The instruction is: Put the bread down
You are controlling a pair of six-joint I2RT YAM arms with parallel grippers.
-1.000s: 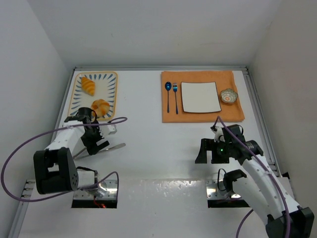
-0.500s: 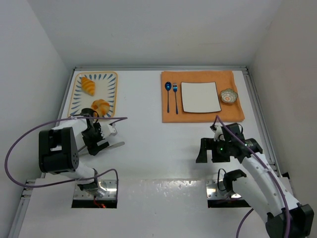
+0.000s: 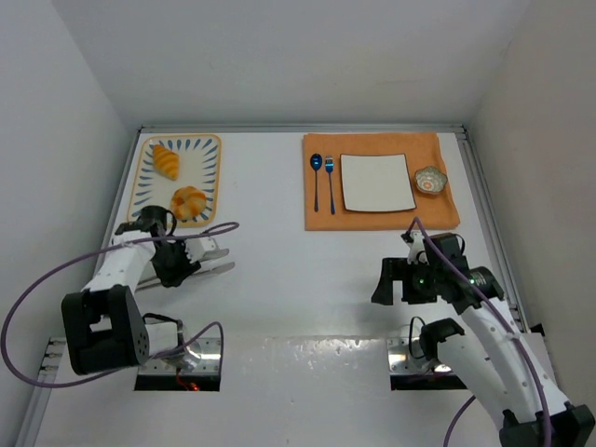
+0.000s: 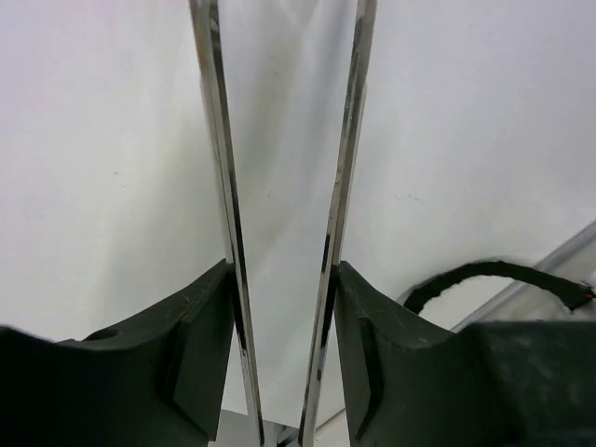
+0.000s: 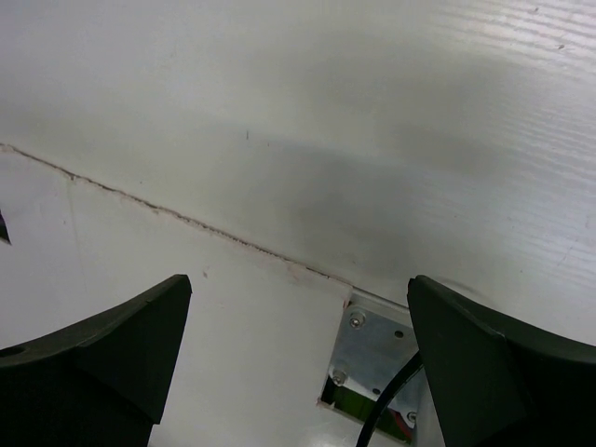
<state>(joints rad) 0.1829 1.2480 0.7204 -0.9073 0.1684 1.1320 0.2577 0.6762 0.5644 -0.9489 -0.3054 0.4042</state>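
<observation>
Your left jaws: narrowly parted, gripping two long metal strips, just nearside of patterned tray [image 3: 207, 163]. Bread: croissant [image 3: 166, 160] on tray's far end, bun [image 3: 189, 201] on near end, outside jaws. Your right jaws: spread wide, empty, well right of tray.

Wide-spread right pincer [image 5: 298, 279] over white tabletop [image 5: 279, 112]; thin seam [image 5: 186, 221] crossing diagonally; screwed metal plate [image 5: 372, 349] and black cable [image 5: 384, 419] at bottom edge.
</observation>
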